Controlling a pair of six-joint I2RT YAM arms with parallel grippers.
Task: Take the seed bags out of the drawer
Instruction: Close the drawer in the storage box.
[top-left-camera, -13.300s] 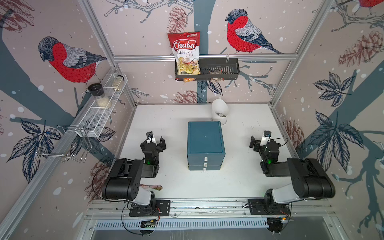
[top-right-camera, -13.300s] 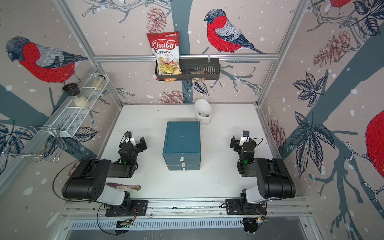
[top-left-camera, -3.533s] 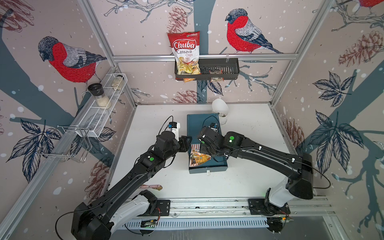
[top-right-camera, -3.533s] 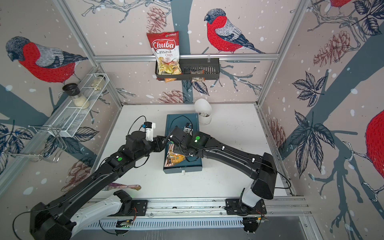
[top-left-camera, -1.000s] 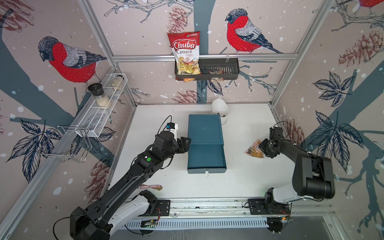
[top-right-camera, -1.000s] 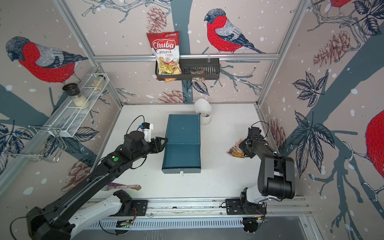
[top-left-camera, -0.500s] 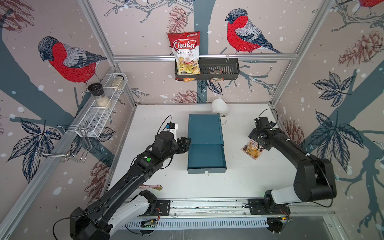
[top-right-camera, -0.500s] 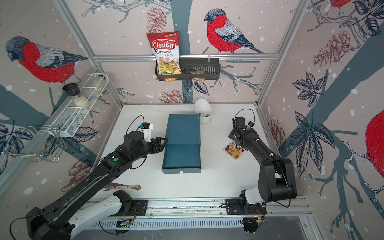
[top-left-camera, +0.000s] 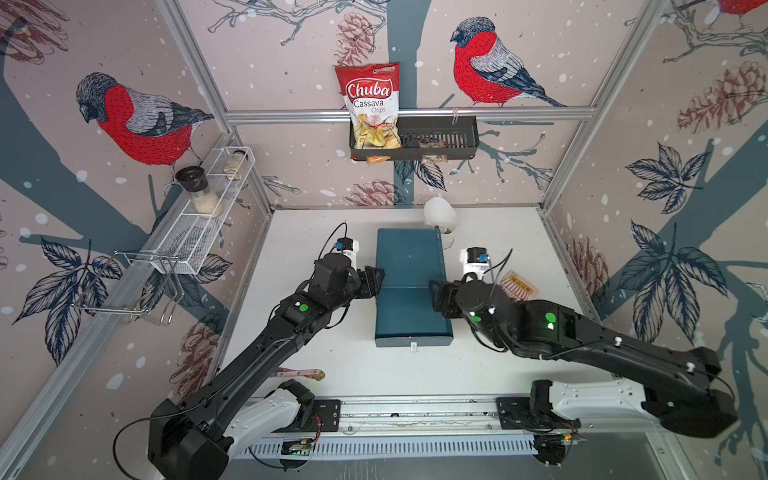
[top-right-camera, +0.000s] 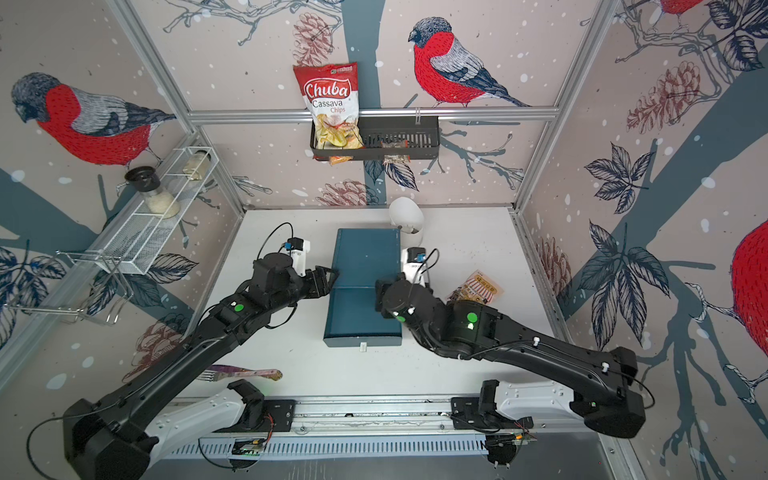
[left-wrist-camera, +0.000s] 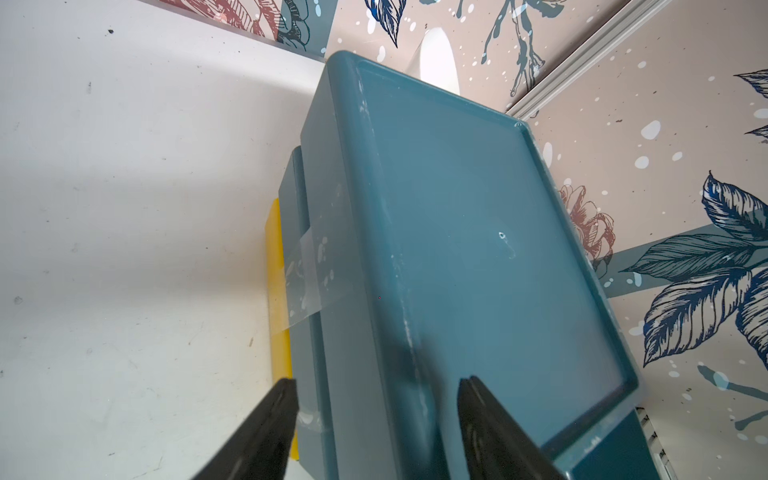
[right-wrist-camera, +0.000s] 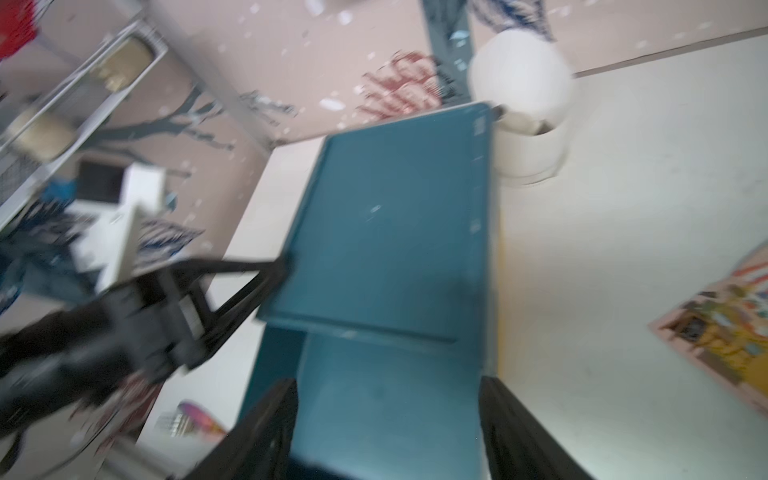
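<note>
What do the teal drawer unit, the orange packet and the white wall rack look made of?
Drawer unit: moulded plastic, satin teal; rounded corners, raised rim, white scuffs.
Orange packet: printed film or coated paper, likely glossy; lies thin and flat, too small to settle.
Wall rack: white-coated metal wire and mesh, probably steel; see-through grid.

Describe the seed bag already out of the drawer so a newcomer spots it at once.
Find the teal drawer unit mid-table. To the robot's right of it, on the white table, lies a flat seed bag. Unlike the white container nearby, it is orange-yellow with a striped-awning drawing.
</note>
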